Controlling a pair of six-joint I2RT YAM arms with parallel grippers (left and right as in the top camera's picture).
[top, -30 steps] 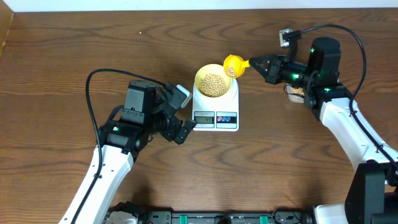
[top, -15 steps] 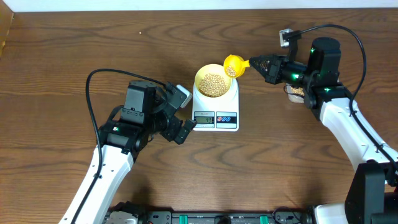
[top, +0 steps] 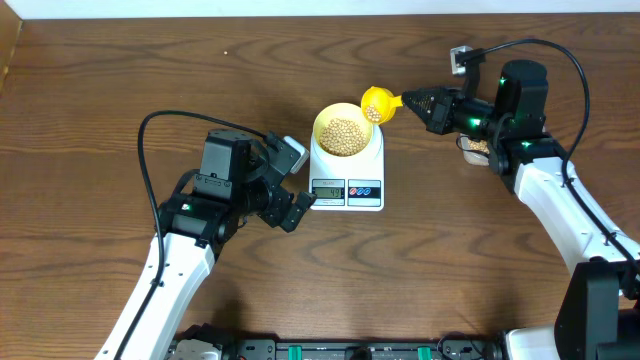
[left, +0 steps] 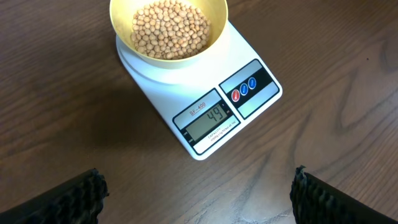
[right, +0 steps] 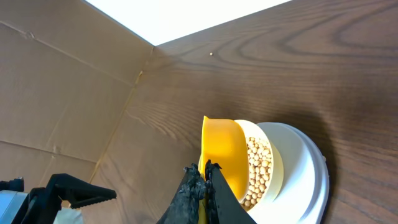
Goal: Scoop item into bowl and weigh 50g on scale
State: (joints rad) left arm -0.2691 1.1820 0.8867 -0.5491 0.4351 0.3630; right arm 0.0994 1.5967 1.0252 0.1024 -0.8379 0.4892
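The pale yellow-green bowl (top: 322,121) (left: 218,16), filled with tan beans (top: 343,135) (left: 169,29), stands on the white scale (top: 373,166) (left: 246,51), whose display (left: 211,116) reads 49. My right gripper (top: 408,100) (right: 206,170) is shut on the handle of a yellow scoop (top: 378,103) (right: 221,154). The scoop hangs tilted over the bowl's right rim with a few beans in it. Just left of the scale, my left gripper (top: 300,181) (left: 199,202) is open and well above the wood, with nothing between its fingers.
A clear tub (top: 474,147) with more beans sits under the right arm, mostly hidden. A cardboard wall (right: 68,93) stands along the table's far left edge. Cables loop behind both arms.
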